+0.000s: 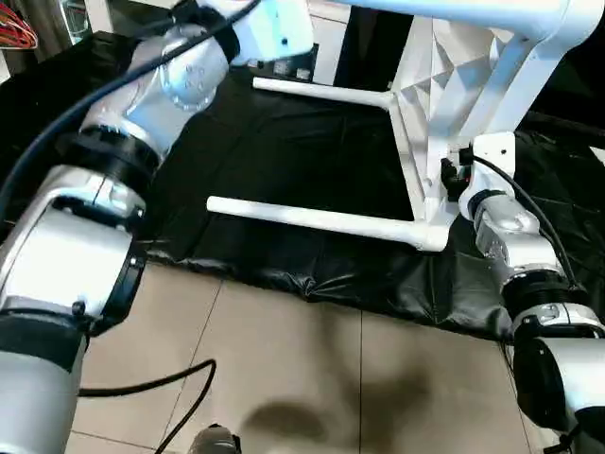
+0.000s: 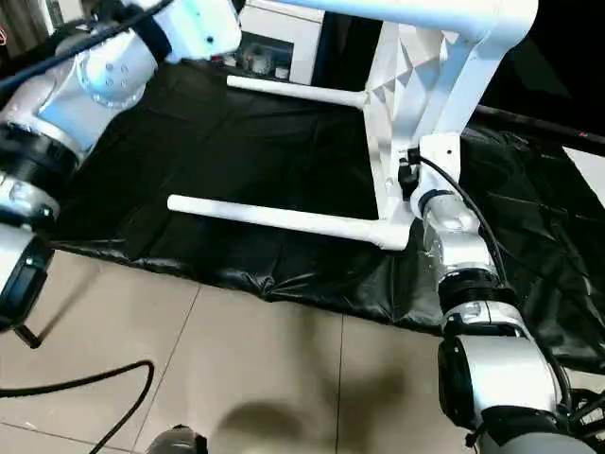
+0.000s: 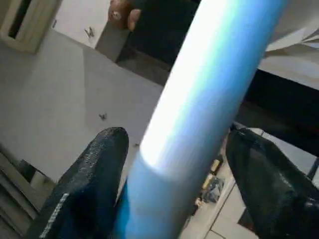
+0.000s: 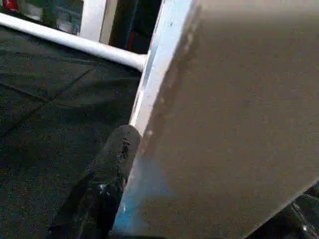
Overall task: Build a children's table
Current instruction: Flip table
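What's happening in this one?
The robot is handling the white table, which stands on its side on the black-covered work table, with legs pointing toward the robot's left. A leg lies between the left gripper's fingers, which look a little apart from it. The right gripper sits at the tabletop's edge.

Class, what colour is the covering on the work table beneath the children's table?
Black covering; clearest in the left eye view.

I'm counting one children's table, on its side: three legs showing, two level, one along the top. One black-covered work table. Two silver arms.
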Available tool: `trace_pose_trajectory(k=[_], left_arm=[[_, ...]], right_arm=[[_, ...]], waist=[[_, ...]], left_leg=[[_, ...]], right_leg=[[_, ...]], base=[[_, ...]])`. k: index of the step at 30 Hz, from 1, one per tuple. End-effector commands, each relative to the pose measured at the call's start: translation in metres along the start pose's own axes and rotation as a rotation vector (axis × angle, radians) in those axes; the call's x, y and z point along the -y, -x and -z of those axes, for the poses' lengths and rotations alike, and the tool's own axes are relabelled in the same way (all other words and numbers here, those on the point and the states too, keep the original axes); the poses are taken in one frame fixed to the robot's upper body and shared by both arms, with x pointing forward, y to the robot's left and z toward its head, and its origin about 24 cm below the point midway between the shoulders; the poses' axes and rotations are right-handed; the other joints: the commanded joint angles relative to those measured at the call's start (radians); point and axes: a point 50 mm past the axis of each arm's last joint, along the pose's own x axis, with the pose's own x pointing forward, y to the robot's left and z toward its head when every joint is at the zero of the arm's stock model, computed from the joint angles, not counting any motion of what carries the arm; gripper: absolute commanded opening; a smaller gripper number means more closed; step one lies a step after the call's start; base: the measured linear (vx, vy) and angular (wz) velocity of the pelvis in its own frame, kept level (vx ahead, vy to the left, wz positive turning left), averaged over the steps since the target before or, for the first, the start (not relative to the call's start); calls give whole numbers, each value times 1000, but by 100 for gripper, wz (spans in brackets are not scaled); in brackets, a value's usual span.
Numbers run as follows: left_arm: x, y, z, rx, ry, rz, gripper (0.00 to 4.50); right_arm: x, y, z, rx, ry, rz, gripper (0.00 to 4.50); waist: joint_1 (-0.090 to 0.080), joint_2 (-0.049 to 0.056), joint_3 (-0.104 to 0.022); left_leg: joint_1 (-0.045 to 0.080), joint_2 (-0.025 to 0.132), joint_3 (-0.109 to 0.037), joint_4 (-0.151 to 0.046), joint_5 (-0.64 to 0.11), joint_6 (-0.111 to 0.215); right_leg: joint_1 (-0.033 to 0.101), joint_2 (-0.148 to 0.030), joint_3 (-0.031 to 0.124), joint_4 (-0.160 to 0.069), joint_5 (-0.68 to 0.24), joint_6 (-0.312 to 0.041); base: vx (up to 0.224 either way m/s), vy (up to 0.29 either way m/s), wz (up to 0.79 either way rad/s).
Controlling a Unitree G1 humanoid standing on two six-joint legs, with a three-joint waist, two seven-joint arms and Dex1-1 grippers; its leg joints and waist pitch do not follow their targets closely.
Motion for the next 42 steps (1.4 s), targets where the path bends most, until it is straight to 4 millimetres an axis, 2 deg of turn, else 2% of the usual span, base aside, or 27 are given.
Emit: trace_pose_trajectory(k=[1,3,4,5,7,10,11,13,14,15,16,17,19,20,22,24,25,26,28,29,30,32,33,36,39,40,42], left_arm=[[-4,-6,-7,16,7,-10,328],[-6,-6,-6,10,38,-18,319],[-6,-6,-5,9,45,-20,289],[-6,-6,-5,9,45,-20,289],[-8,-5,-2,-8,198,-55,282],[-11,-2,5,-25,296,-92,254],[-11,-1,6,-29,304,-96,254],[-12,5,13,-44,371,-128,252],[-13,6,15,-48,384,-134,252],[-14,11,21,-57,420,-153,252],[-14,14,24,-62,443,-166,252],[-14,14,24,-62,443,-166,251],[-17,23,32,-78,519,-215,251],[-18,24,34,-79,529,-221,251],[-19,29,37,-87,574,-254,248],[-19,36,43,-98,683,-313,247],[-16,41,45,-106,766,-342,247],[-15,41,45,-107,777,-346,245],[-10,45,45,-115,837,-368,240],[1,49,43,-127,881,-369,240],[12,52,41,-139,901,-355,238],[19,54,39,-145,911,-345,237],[30,58,34,-155,929,-324,236],[37,61,27,-158,948,-307,234],[36,62,26,-166,947,-306,233],[35,62,26,-167,943,-305,233],[34,63,25,-168,935,-301,232]], right_arm=[[7,0,0,4,70,1,206],[8,0,-7,38,81,3,205],[8,0,-8,46,84,3,205],[8,0,-8,46,84,3,205],[11,-2,-24,116,112,4,204],[16,-2,-39,174,131,10,204],[17,-2,-42,185,133,11,204],[26,-1,-61,251,152,32,202],[29,-1,-67,269,153,39,201],[37,0,-85,322,157,59,201],[42,1,-95,351,159,70,199],[42,1,-95,351,159,70,197],[57,6,-127,434,197,102,191],[60,7,-132,448,204,106,191],[66,9,-147,482,226,116,179],[73,14,-171,535,251,126,177],[78,18,-189,574,270,137,177],[78,19,-191,579,272,139,176],[80,21,-202,598,283,138,176],[79,23,-211,606,295,110,176],[77,23,-216,605,310,82,176],[76,23,-218,602,320,64,176],[72,21,-219,585,346,23,176],[64,17,-216,554,392,-27,176],[58,15,-214,549,386,-51,176],[56,14,-214,549,385,-61,224],[55,14,-213,549,388,-72,236]], waist=[[-1,21,-80],[-1,20,-80],[-1,21,-80],[-2,19,-80],[-1,17,-81],[2,14,-82],[2,18,-83],[3,14,-86],[5,15,-88],[5,15,-85],[7,18,-86],[6,20,-86],[8,24,-87],[6,23,-88],[8,25,-92],[8,24,-86],[7,25,-85],[5,22,-85],[6,29,-83],[4,30,-80],[0,17,-78],[-2,24,-77],[-7,19,-78],[-12,10,-70],[-14,10,-70],[-15,9,-69],[-16,6,-70]], left_leg=[[49,47,-27,-62,-168,-62],[50,48,-26,-61,-168,-59],[50,48,-26,-62,-169,-59],[48,47,-26,-61,-160,-55],[48,45,-24,-58,-140,-47],[44,44,-21,-53,-97,-10],[43,44,-21,-52,-89,-5],[40,41,-18,-47,-59,17],[37,40,-16,-42,-31,38],[31,38,-15,-41,-20,56],[31,38,-13,-39,-20,67],[29,38,-13,-39,-19,71],[29,39,-12,-36,-11,72],[27,38,-13,-35,-4,73],[26,38,-10,-30,15,76],[22,37,-8,-29,-12,79],[22,40,-9,-29,-23,73],[20,39,-9,-28,-26,70],[22,44,-10,-29,-62,59],[25,47,-11,-29,-79,48],[20,50,-12,-31,-89,40],[23,51,-12,-32,-114,30],[25,54,-14,-33,-128,15],[25,51,-12,-36,-164,-1],[27,50,-15,-39,-187,-23],[27,49,-15,-39,-192,-28],[25,49,-15,-38,-199,-25]], right_leg=[[26,-78,22,-55,125,-226],[24,-79,22,-56,124,-230],[25,-79,22,-56,122,-231],[27,-79,22,-55,132,-234],[27,-79,22,-52,156,-243],[31,-78,23,-49,195,-251],[31,-78,23,-47,202,-252],[33,-75,23,-43,230,-261],[32,-73,23,-39,261,-266],[33,-74,22,-39,265,-269],[30,-73,22,-40,250,-266],[30,-74,22,-39,247,-266],[25,-70,22,-36,240,-264],[27,-68,21,-34,248,-266],[20,-64,21,-27,281,-271],[15,-62,21,-31,256,-270],[16,-66,20,-28,241,-276],[16,-65,20,-28,232,-278],[9,-66,21,-31,177,-270],[5,-64,21,-33,157,-264],[8,-66,19,-33,133,-260],[3,-66,20,-38,94,-244],[2,-67,19,-36,87,-242],[-3,-66,21,-46,28,-219],[-5,-67,22,-49,-10,-195],[-6,-66,22,-50,-10,-192],[-6,-68,23,-49,-10,-188]], base=[[0,0,0],[0,0,0],[0,0,0],[0,0,0],[0,0,0],[0,0,0],[0,0,0],[0,0,0],[0,0,0],[0,0,0],[0,0,0],[0,0,0],[0,0,0],[0,0,0],[0,0,0],[0,0,0],[0,0,0],[0,0,0],[0,0,0],[0,0,0],[0,0,0],[0,0,0],[0,0,0],[0,0,0],[0,0,0],[0,0,0],[0,0,0]])
